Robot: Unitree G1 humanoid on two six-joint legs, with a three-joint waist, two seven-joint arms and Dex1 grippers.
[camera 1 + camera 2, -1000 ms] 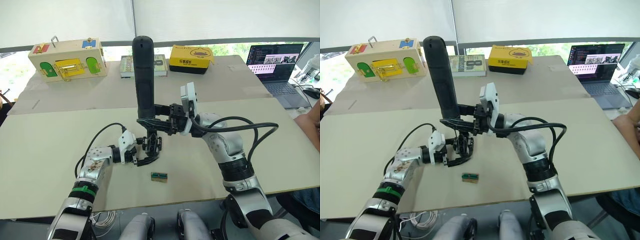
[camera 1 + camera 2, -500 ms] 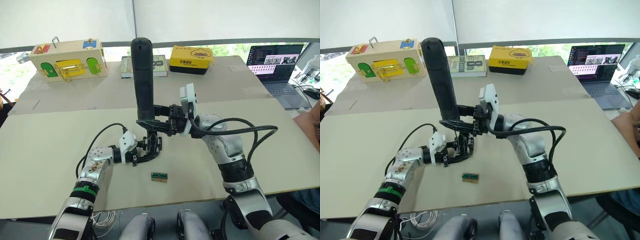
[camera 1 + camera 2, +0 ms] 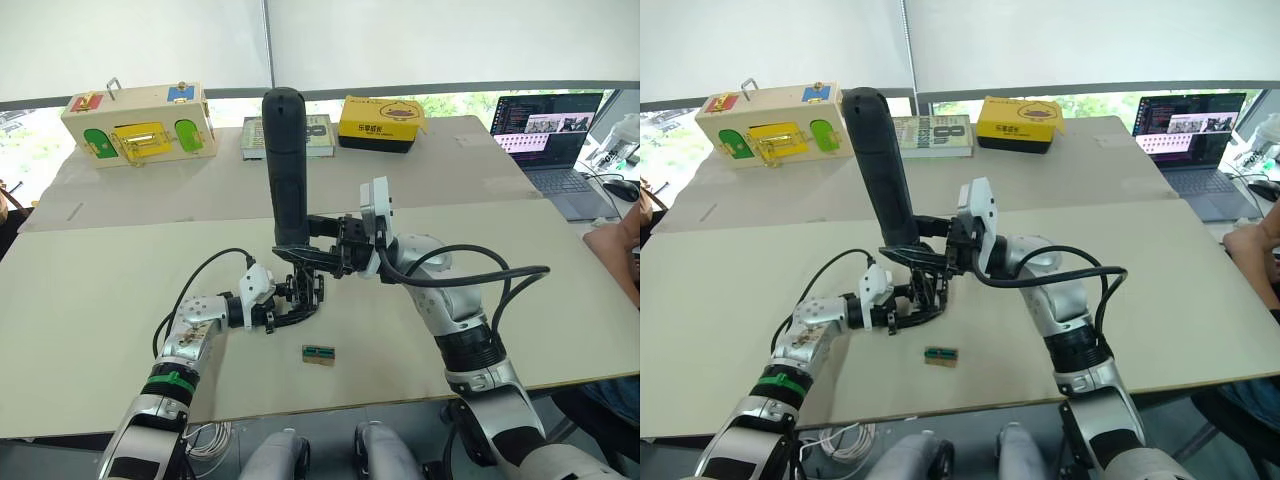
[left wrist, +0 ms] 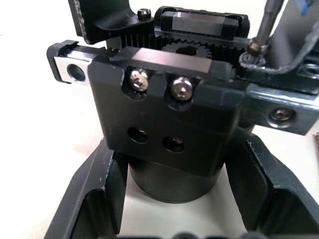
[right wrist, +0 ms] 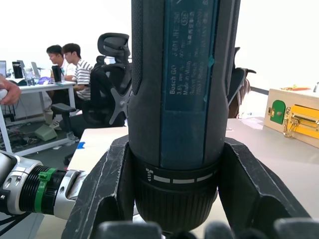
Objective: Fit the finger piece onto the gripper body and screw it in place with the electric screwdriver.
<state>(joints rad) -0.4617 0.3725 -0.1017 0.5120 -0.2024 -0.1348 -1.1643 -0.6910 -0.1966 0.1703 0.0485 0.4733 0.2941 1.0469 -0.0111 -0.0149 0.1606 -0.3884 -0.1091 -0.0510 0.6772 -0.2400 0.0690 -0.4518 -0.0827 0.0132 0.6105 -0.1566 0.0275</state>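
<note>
Black and upright, the electric screwdriver (image 3: 289, 170) is held up above the middle of the worktop (image 3: 90, 330), and the right gripper (image 3: 300, 252) has its jaws clamped around the tool's lower collar, one finger (image 5: 107, 191) pressed on each side. Its thin metal bit (image 4: 263, 27) comes down onto a screw at the top edge of the gripper body (image 4: 169, 124). That chunky black block is held off the worktop directly under the screwdriver, and the left gripper (image 3: 290, 308) has its jaws pinching it from both sides, fingers (image 4: 92, 199) hugging its round base. Two silver screws (image 4: 180, 88) show side by side on the block's face, two round holes beneath them. Which part is the finger piece, I cannot tell. Just in front lies a small green-and-tan piece (image 3: 319, 353), apart from everything. Far back sit a wooden latch box (image 3: 136, 121), a book (image 3: 933, 131), a yellow box (image 3: 382, 118) and a laptop (image 3: 556, 140).
</note>
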